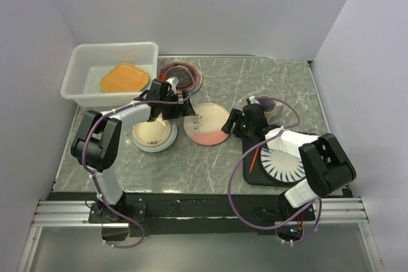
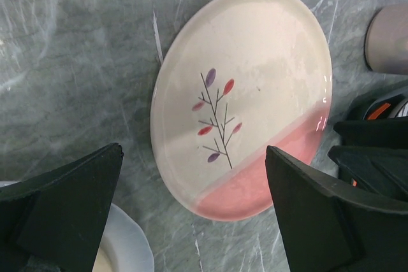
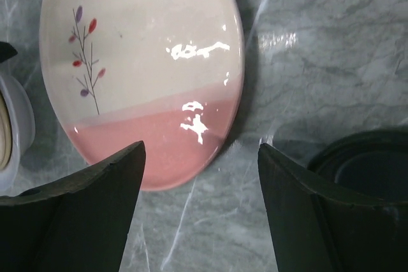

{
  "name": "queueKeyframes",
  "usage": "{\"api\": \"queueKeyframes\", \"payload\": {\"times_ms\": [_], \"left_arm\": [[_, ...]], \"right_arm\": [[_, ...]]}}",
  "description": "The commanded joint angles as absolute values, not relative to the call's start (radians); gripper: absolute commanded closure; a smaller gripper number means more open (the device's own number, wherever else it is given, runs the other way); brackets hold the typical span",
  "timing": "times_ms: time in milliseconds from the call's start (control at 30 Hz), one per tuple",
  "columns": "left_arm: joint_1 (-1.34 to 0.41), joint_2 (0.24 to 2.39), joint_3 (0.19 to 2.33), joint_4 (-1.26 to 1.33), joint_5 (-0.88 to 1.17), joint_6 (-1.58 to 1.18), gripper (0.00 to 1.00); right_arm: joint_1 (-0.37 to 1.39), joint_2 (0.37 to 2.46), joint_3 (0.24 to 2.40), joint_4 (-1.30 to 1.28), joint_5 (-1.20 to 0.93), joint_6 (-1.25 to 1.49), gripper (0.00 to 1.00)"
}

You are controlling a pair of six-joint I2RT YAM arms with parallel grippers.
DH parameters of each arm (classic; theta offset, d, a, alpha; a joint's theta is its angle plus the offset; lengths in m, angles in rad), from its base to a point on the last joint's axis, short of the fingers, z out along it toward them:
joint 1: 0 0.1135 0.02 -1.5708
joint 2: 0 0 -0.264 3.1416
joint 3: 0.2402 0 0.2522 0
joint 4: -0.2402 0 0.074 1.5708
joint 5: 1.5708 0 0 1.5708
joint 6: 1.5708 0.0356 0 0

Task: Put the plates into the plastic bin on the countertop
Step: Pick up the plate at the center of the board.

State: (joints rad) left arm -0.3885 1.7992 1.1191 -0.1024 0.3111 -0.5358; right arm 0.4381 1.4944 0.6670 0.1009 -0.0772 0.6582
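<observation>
Cream glaze covers most of the pink-and-cream plate (image 2: 242,103), with a band of pink across one side up to the rim. A thin dark twig with small red and purple leaves is drawn on the cream part. The plate is round and glossy, catching white glints from the light, and it lies flat on the grey-green, white-veined worktop (image 2: 76,62) between the two claws.

The left claw (image 2: 193,157) hangs over the plate's edge with its fingers spread wide and nothing gripped between them. The right claw (image 3: 201,148) faces it from the other side, fingers also spread wide, poised over the pink edge and holding nothing. I cannot tell whether either claw touches the plate.

On the near side of the left claw sits the tan-gold plate (image 1: 155,133), nested in a white plate (image 1: 148,146). Just beyond that claw lies the dark brown pink-rimmed plate (image 1: 180,76). Further off, beyond it and to its left, stands the translucent plastic bin (image 1: 80,78), with the orange plate (image 1: 124,78), rounded-square and textured, lying flat on its floor.

Behind the right claw, under its arm, a striped plate (image 1: 282,162) rests on a black tray (image 1: 255,173).
</observation>
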Motion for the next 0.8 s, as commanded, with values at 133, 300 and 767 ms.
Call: {"api": "queueKeyframes", "payload": {"times_ms": [133,300,767], "left_arm": [[-0.403,1.844,1.170,-0.081,0.290,-0.543,0.02],[-0.417,1.864,1.181,-0.090,0.290,-0.545,0.03],[-0.431,1.908,1.160,-0.043,0.339,-0.560,0.05]], "right_arm": [[0.408,1.626,0.681,0.305,-0.130,0.729,0.27],[0.403,1.677,0.684,0.347,-0.161,0.750,0.30],[0.390,1.687,0.640,0.416,-0.193,0.761,0.34]]}}
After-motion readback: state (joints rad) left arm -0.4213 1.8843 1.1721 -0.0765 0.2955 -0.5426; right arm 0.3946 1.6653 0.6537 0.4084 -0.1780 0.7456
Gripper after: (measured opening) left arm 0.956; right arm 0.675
